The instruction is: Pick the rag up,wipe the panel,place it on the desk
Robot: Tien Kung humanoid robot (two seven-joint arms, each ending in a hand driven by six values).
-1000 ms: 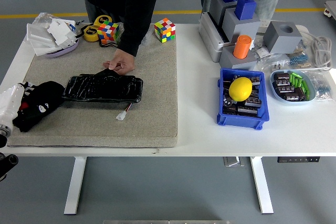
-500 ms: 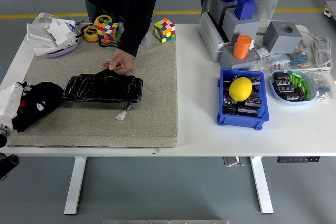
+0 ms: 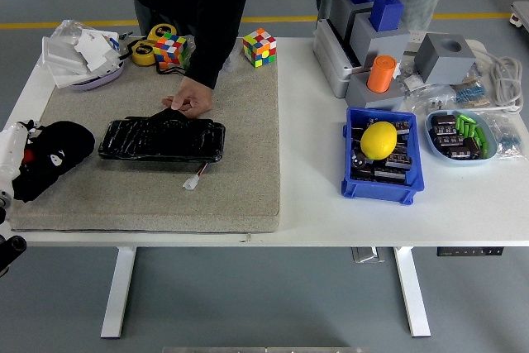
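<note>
1. My left hand (image 3: 18,163) sat at the far-left edge of the surface (image 3: 314,196), over the left end of the grey mat (image 3: 240,146). It was wrapped in the black rag (image 3: 51,155), so I could not tell how my fingers lay; they seemed closed into the cloth, but that was a judgement, not something shown.

2. The rag lay bunched on the mat, just left of the glossy black panel (image 3: 163,139) and apart from it by a narrow strip of mat.

3. The panel lay flat along the mat, a thin lead with a small white plug (image 3: 192,183) trailing off its near right corner.

4. A person's hand (image 3: 190,98) rested on the panel's far edge, apparently steadying it.

5. My right hand was out of view.

6. Risks I judged from there:
   - The bunched rag could slip out of my hold mid-stroke, since so little of it seemed gathered in the hand.
   - Pressing sideways could shove the panel along the mat towards the right, more so if the person's hand let go.
   - A long stroke could run into that person's hand at the far edge.
   - The cloth could snag the lead and drag the plug.
   - Working so close to the left edge, the rag could drop off the surface when set down.
</note>
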